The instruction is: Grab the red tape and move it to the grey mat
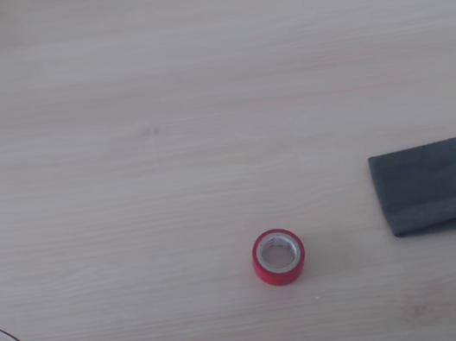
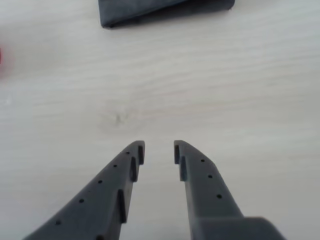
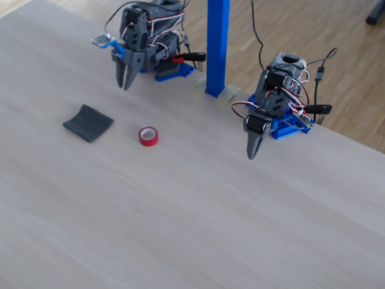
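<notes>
red tape [image 1: 278,256] lies flat on the pale wooden table [image 1: 156,104], well apart from the grey mat [image 1: 429,186].

in the wrist view the gripper [image 2: 159,148] hangs over bare wood with its two fingers a little apart, holding nothing (the mat's folded edge [image 2: 160,11] shows at the top, a sliver of red at the left edge). in the fixed view the tape [image 3: 148,136] sits just right of the mat [image 3: 88,123], near a blue post [image 3: 216,45].

Hobby or lab workspace inside a room; a pale wood-grain table [image 3: 180,211] carries two small arms [image 3: 147,42] with exposed wiring (bases in blue plastic) and a blue post [image 3: 217,48]; parquet floor [image 3: 337,30] beyond.
</notes>
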Controlling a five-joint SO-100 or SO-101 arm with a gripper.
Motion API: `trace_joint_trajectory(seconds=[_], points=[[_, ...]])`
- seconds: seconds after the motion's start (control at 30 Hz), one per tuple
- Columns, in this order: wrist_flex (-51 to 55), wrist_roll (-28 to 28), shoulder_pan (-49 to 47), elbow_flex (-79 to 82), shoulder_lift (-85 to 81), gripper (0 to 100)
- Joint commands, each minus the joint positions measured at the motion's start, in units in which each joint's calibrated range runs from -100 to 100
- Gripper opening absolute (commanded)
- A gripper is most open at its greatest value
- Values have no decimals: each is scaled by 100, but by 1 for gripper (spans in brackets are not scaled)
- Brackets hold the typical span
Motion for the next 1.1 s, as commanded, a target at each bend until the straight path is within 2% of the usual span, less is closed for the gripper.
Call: trace_joint_trajectory(seconds=[0.0,0.5,0.8,1.07], points=[[-68,59,-173,-1127,1091,11],[-110,43,-1363,-4118,4146,11],[-1348,64,-1652,-4417,5308,11],[-1577,22,-1949,-5022,6238,13]])
